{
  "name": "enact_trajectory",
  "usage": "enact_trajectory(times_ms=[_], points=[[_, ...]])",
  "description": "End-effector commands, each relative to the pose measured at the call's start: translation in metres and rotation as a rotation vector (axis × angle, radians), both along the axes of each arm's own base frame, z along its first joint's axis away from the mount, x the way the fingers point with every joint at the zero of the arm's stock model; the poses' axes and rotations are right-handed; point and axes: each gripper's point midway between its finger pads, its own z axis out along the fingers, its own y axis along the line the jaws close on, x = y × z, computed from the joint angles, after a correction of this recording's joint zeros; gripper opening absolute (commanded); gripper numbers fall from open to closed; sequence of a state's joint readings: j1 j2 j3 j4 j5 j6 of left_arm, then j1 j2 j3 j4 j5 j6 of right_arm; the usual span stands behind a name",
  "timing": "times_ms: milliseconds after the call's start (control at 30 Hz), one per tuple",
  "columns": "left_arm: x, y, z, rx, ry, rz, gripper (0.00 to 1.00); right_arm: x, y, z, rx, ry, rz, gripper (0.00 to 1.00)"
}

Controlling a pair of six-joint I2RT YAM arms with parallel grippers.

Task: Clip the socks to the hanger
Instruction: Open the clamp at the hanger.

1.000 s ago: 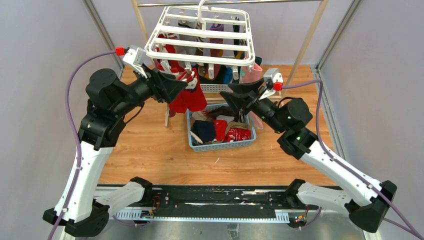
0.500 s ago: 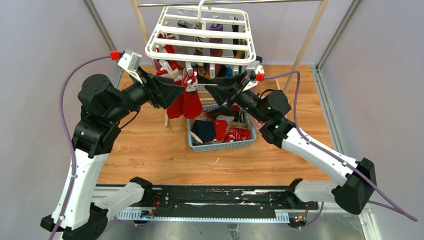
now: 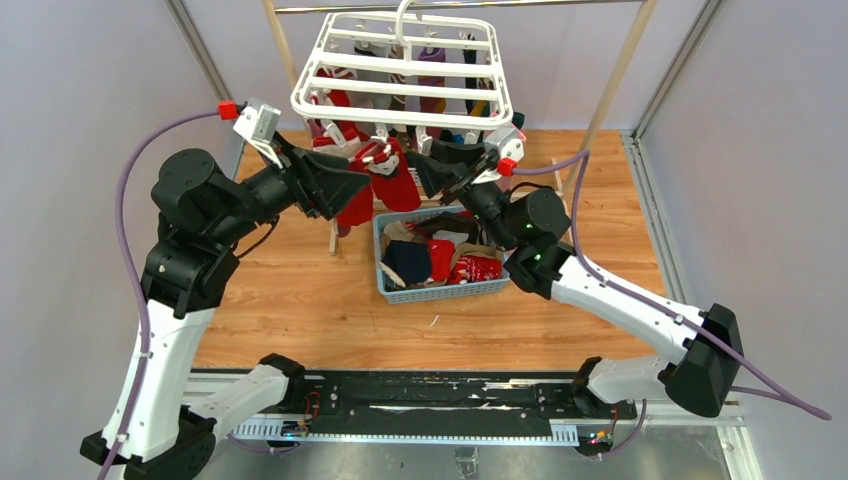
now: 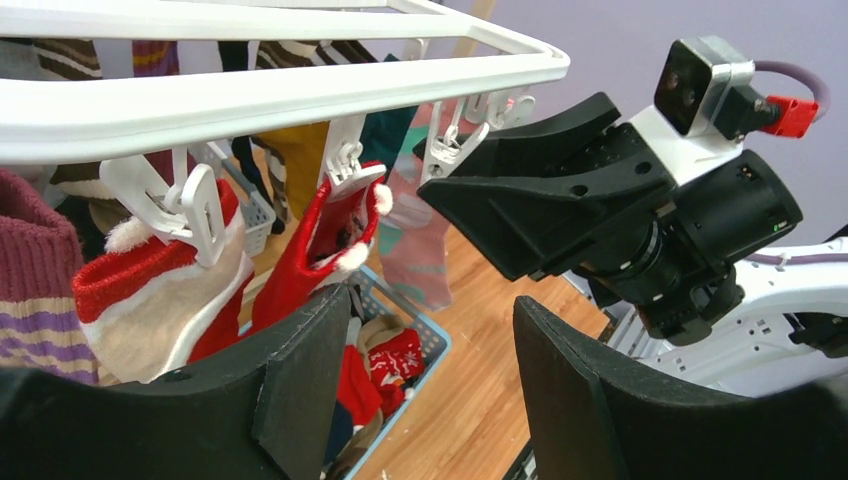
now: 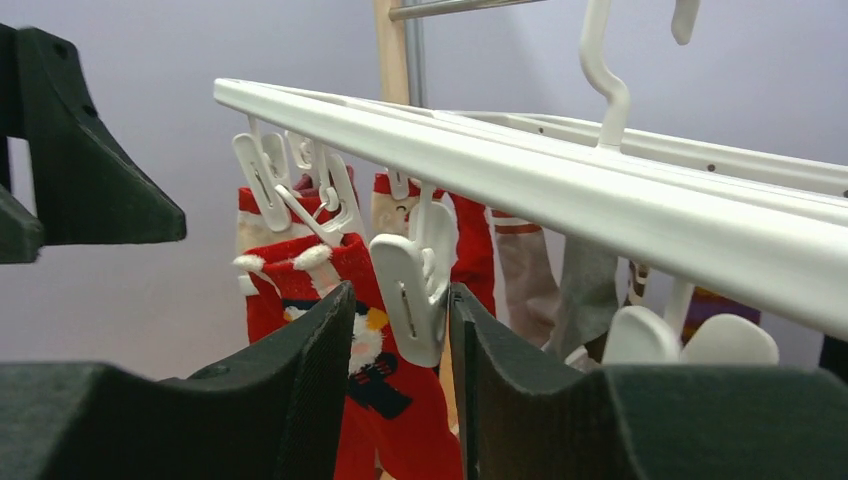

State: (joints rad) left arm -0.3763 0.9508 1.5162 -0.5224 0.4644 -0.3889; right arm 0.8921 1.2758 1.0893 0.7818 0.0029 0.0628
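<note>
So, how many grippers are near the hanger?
2. The left gripper is open beside a clipped red sock; the right gripper has a white clip between its fingers, under the hanger's near bar.

Your left gripper (image 4: 432, 300) has open air between its wide-spread jaws, but the right gripper (image 4: 428, 172) fills the space just beyond. A clipped red sock (image 4: 315, 250) hangs right at one fingertip. Above both grippers, the hanger (image 3: 400, 95) and its row of clips close off any way up. The right jaws stand narrowly apart around one white clip (image 5: 412, 290), with almost no slack. Below, the blue basket (image 3: 440, 293) sits in the way, and bare table (image 3: 290, 290) lies to its left.
</note>
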Motion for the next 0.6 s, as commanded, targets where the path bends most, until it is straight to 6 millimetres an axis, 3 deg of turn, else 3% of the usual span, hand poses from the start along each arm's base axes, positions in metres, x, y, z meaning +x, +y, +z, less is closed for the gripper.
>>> enact_trajectory(times_ms=[0,133,367,500,567], points=[[-0.0122,0.0006,0.0143,-0.015,-0.029,-0.023,0.65,0.0009,-0.0013,0.0160,-0.019,-0.078,-0.126,0.39],[-0.0131,0.0008,0.0158,-0.015,-0.033,-0.025,0.65,0.0008,0.0009,0.0157,-0.044,-0.099,-0.191,0.37],[-0.0152,0.0017,0.0157,-0.014,-0.038,-0.025,0.65,-0.0032,-0.0054,0.0193,-0.007,-0.101,-0.195,0.18],[-0.0153,0.0014,0.0147,-0.014,-0.035,-0.027,0.65,-0.0020,-0.0067,0.0183,0.003,-0.090,-0.200,0.21],[-0.0160,0.0018,0.0156,-0.015,-0.037,-0.026,0.65,-0.0022,-0.0057,0.0186,0.002,-0.092,-0.196,0.16]])
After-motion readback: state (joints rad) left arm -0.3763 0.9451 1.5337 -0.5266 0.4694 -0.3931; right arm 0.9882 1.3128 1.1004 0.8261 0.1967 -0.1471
